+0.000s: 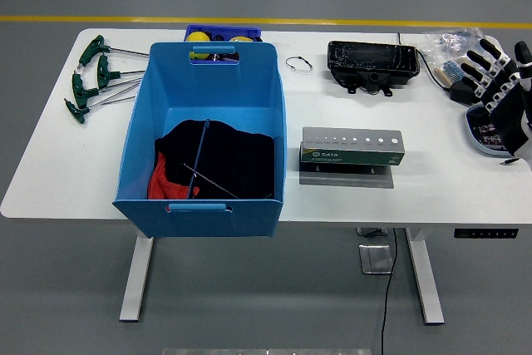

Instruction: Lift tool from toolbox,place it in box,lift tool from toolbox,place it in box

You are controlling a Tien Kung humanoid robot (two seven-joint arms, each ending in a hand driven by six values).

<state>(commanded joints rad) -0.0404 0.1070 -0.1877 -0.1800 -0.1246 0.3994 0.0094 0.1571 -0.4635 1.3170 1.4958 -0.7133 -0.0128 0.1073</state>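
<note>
- Blue box (199, 97) at 9 o'clock on the surface (349, 197), near edge. Holds dark cloth with a red patch and two thin long tools (199, 160) lying across it.
- Grey toolbox (352, 151) at centre, just right of the box, row of holes along its top. Can't tell which slots are filled.
- Right robot hand (499, 89) at 3 o'clock by the frame edge, fingers spread apart, holding nothing. It hangs over a small grey tray (478, 132) of parts, well apart from the toolbox.
- Left arm not visible.
- Step, my read: start of a reach toward the toolbox for a pick. Next move needs the hand to travel toward 9 o'clock and come down over the holder, fingers closing on one tool only.
- Far side: green T-handle keys (91, 76) at 10 o'clock, black case (371, 62) at 1 o'clock.
</note>
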